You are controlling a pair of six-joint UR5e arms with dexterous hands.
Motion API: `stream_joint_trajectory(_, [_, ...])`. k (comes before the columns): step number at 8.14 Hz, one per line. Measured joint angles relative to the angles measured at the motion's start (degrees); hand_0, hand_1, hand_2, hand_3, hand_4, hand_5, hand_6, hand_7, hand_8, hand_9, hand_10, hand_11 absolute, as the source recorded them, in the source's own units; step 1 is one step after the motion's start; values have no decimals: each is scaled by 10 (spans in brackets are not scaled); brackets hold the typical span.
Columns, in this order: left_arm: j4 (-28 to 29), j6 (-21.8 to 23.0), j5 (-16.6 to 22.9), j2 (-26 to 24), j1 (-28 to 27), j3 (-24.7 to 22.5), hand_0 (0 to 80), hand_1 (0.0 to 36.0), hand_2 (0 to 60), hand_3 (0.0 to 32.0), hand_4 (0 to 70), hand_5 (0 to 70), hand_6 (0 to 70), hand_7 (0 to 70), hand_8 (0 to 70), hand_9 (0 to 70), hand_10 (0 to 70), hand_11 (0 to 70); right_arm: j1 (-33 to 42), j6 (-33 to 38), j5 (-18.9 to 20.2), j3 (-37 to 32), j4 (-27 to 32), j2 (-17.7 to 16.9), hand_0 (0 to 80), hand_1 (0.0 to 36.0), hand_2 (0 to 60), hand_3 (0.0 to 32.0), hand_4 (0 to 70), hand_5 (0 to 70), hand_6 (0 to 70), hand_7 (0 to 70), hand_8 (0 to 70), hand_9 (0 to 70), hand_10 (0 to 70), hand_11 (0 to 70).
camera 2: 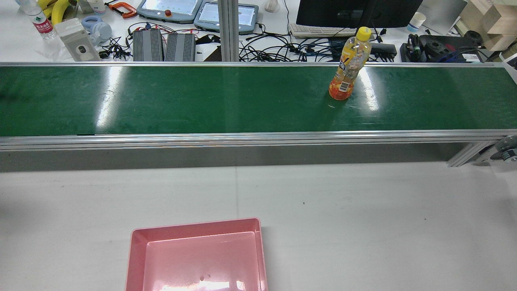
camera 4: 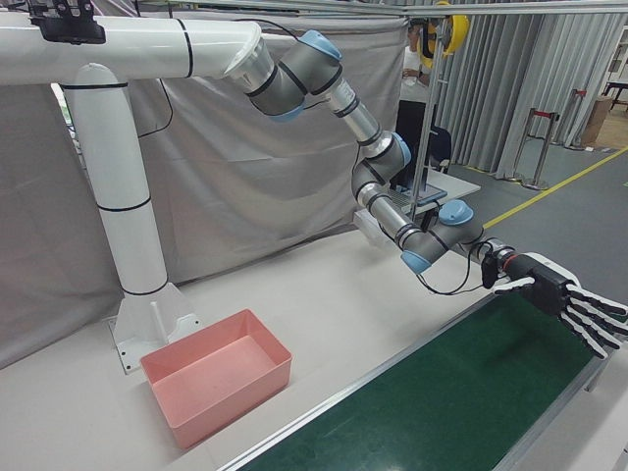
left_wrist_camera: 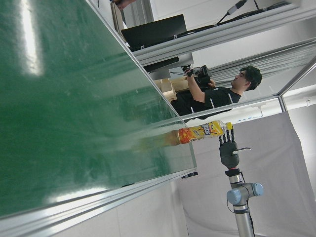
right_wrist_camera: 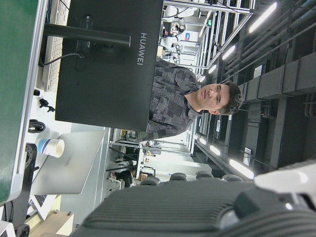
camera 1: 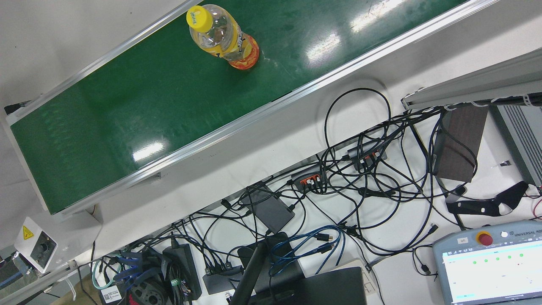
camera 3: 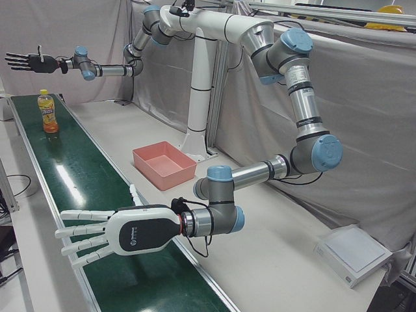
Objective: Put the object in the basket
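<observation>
A clear bottle of orange drink with a yellow cap stands upright on the green conveyor belt, toward the robot's right end. It also shows in the front view, the left-front view and the left hand view. The pink basket sits empty on the white table near the pedestal. My right hand, black, is open with fingers spread, in the air above and beyond the bottle. My left hand, white, is open over the belt's other end, far from the bottle.
Beyond the belt lies a desk with tangled cables, teach pendants, a monitor and power units. White table lies between belt and basket. People stand behind the desk.
</observation>
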State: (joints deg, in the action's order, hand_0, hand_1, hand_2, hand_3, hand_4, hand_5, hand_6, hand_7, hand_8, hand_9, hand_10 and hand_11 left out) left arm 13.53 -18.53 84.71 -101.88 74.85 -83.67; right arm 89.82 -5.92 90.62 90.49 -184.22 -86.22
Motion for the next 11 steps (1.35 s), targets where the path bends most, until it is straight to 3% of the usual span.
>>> stream_joint_trajectory(2, [1, 1, -1, 1, 0, -8, 534, 127, 0, 144, 0, 0, 0, 0, 36, 31, 31, 64, 0, 0, 0, 0, 0, 0, 0, 0, 0, 0, 0, 0, 0, 0, 0, 0, 0, 0])
stream_joint_trajectory(3, [2, 1, -1, 1, 0, -13, 534, 130, 0, 162, 0, 0, 0, 0, 37, 35, 34, 69, 0, -1, 0, 0, 0, 0, 0, 0, 0, 0, 0, 0, 0, 0, 0, 0, 0, 0])
stream_joint_trajectory(7, [2, 2, -1, 2, 0, -26, 531, 122, 0, 144, 0, 0, 0, 0, 41, 34, 33, 66, 0, 0, 0, 0, 0, 0, 0, 0, 0, 0, 0, 0, 0, 0, 0, 0, 0, 0])
stream_joint_trajectory(9, [3, 2, -1, 3, 0, -28, 530, 114, 0, 174, 0, 0, 0, 2, 44, 36, 33, 66, 0, 0, 0, 0, 0, 0, 0, 0, 0, 0, 0, 0, 0, 0, 0, 0, 0, 0])
stream_joint_trajectory(10, [5, 2, -1, 3, -1, -29, 533, 115, 0, 150, 0, 0, 0, 4, 44, 37, 40, 76, 0, 0, 0, -1, 0, 0, 0, 0, 0, 0, 0, 0, 0, 0, 0, 0, 0, 0])
stream_joint_trajectory(11, [6, 2, 0, 4, -1, -31, 529, 114, 0, 168, 0, 0, 0, 3, 46, 38, 37, 71, 0, -1, 0, -1, 0, 0, 0, 0, 0, 0, 0, 0, 0, 0, 0, 0, 0, 0])
